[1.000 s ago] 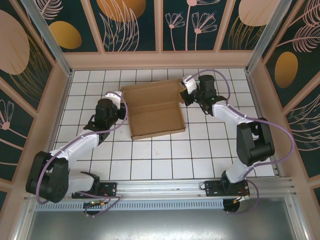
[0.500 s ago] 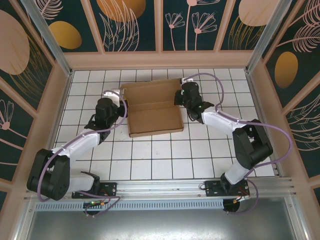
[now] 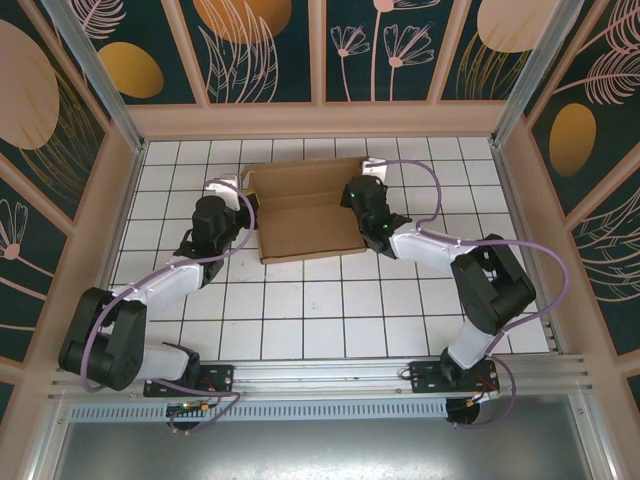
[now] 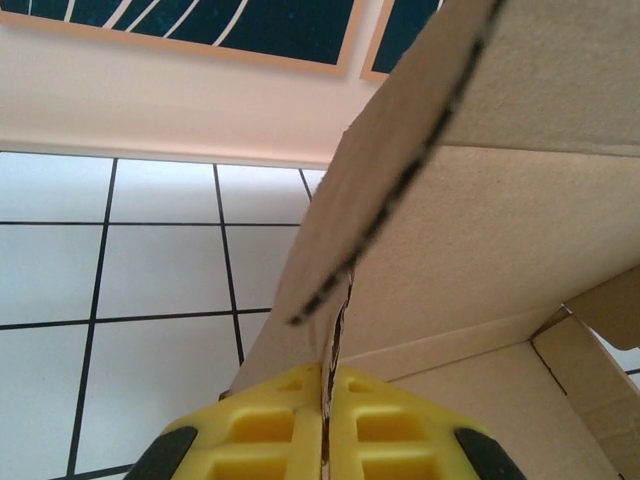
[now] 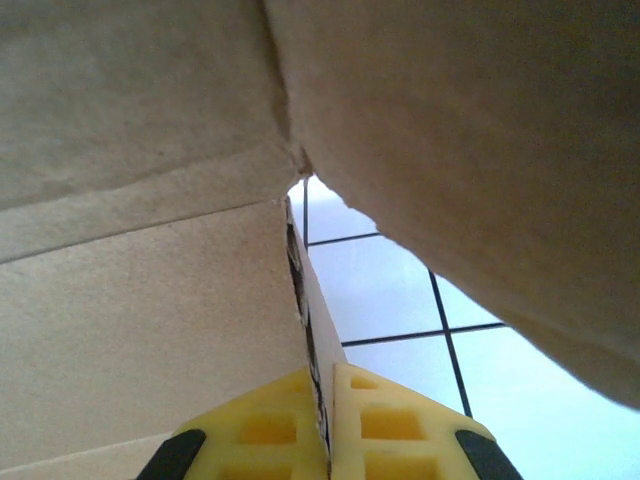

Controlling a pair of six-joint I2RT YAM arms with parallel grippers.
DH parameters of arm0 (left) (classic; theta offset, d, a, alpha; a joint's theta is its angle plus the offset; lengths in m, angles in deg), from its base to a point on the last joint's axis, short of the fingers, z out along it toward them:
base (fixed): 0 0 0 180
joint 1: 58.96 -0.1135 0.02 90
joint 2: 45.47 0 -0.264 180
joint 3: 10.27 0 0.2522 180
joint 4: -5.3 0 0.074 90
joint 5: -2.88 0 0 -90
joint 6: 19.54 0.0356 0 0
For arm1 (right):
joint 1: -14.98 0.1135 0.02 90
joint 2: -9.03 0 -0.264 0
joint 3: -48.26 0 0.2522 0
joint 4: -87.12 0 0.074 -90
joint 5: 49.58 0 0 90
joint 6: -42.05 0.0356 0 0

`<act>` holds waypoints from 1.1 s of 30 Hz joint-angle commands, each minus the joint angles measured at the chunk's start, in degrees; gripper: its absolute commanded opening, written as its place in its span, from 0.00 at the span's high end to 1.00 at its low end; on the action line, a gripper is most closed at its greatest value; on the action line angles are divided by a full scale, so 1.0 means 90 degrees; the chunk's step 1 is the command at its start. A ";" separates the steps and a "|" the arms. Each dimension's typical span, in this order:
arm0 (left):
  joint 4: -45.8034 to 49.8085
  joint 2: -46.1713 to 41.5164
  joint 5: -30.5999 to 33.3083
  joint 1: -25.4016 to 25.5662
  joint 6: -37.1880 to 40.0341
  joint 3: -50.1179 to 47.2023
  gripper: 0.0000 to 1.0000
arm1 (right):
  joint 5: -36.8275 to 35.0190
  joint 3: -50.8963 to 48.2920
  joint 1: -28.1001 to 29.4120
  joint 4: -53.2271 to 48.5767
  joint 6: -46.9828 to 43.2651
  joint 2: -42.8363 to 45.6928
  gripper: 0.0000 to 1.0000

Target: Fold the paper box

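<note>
The paper box (image 3: 305, 215) lies on the white tiled desk (image 3: 300, 310), in the far half of it, a little left of the middle and between the two arms. It is plain brown cardboard, open on top. The near part lies flat on the tiles as a shallow tray. The far part looks like a wide flap that is tilted upward, but from above I cannot be fully sure of its angle.

The left gripper (image 3: 247, 200) is at the left edge of the box, near the far left corner. In the left wrist view this gripper (image 4: 324, 400), yellow at its tips, is pressed together on a thin cardboard edge. The sheet comes out of the narrow slit between the jaws and rises up and away from the camera. The box (image 4: 500, 240) takes the right side of that view, with a crease and a small inner flap at the lower right.

The right gripper (image 3: 356, 196) is at the right edge of the box, near the far right corner. In the right wrist view the gripper (image 5: 328, 405) also pinches a thin cardboard wall between its tips. Brown panels of the box (image 5: 140, 300) stand to the left and hang over the top right, and white tiles show between them.
</note>
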 commanded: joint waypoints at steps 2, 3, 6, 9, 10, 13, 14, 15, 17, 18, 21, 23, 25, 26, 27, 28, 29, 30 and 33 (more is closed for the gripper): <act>-0.0874 0.0242 0.0066 0.0043 -0.0189 -0.0298 0.91 | 0.0048 -0.0530 0.0054 0.1817 -0.0667 0.0027 1.00; -0.0966 0.0299 0.0063 0.0042 -0.0231 -0.0365 0.91 | 0.0100 -0.0611 0.0059 0.1964 -0.0656 -0.0034 1.00; -0.1177 0.0428 0.0058 0.0052 -0.0380 -0.0587 0.91 | 0.0194 -0.0703 0.0054 0.1992 -0.0546 -0.0243 1.00; -0.1328 0.0455 0.0034 0.0052 -0.0535 -0.0808 0.91 | 0.0231 -0.0852 0.0074 0.2026 -0.0410 -0.0364 1.00; -0.1387 0.0456 0.0037 0.0063 -0.0604 -0.0894 0.91 | 0.0208 -0.0935 0.0079 0.2070 -0.0371 -0.0380 1.00; -0.1424 0.0456 0.0066 0.0129 -0.0713 -0.1031 0.90 | 0.0149 -0.1125 0.0092 0.2149 -0.0239 -0.0397 1.00; -0.1424 0.0447 0.0055 0.0150 -0.0777 -0.1065 0.90 | 0.0133 -0.1200 0.0107 0.2198 -0.0228 -0.0383 1.00; -0.1424 0.0446 0.0051 0.0158 -0.0853 -0.1097 0.89 | 0.0109 -0.1259 0.0125 0.2233 -0.0219 -0.0383 1.00; -0.1424 0.0436 0.0031 0.0172 -0.1050 -0.1168 0.88 | 0.0073 -0.1337 0.0149 0.2242 -0.0208 -0.0371 1.00; -0.1407 0.0427 0.0037 0.0167 -0.1130 -0.1212 0.87 | 0.0035 -0.1380 0.0184 0.2252 -0.0217 -0.0362 1.00; -0.1336 0.0427 0.0093 0.0169 -0.1275 -0.1318 0.84 | -0.0112 -0.1551 0.0257 0.2326 -0.0237 -0.0306 1.00; -0.1202 0.0412 0.0125 0.0169 -0.1303 -0.1330 0.82 | -0.0155 -0.1693 0.0290 0.2404 -0.0237 -0.0262 1.00; -0.1093 0.0366 0.0162 0.0169 -0.1383 -0.1366 0.82 | -0.0147 -0.1820 0.0309 0.2436 -0.0223 -0.0214 1.00; -0.1073 0.0332 0.0183 0.0169 -0.1432 -0.1391 0.82 | -0.0148 -0.1868 0.0320 0.2447 -0.0210 -0.0189 1.00; -0.1014 0.0290 0.0228 0.0169 -0.1484 -0.1408 0.81 | -0.0133 -0.1929 0.0326 0.2460 -0.0198 -0.0182 1.00; -0.0959 0.0261 0.0242 0.0170 -0.1505 -0.1418 0.80 | -0.0117 -0.1978 0.0340 0.2485 -0.0189 -0.0179 1.00; -0.0915 0.0242 0.0254 0.0177 -0.1507 -0.1433 0.80 | -0.0109 -0.2008 0.0351 0.2487 -0.0181 -0.0187 1.00; -0.0872 0.0222 0.0274 0.0170 -0.1531 -0.1447 0.80 | -0.0119 -0.2040 0.0369 0.2488 -0.0179 -0.0193 1.00; -0.0886 0.0240 0.0269 0.0171 -0.1568 -0.1530 0.79 | -0.0136 -0.2138 0.0399 0.2503 -0.0151 -0.0234 1.00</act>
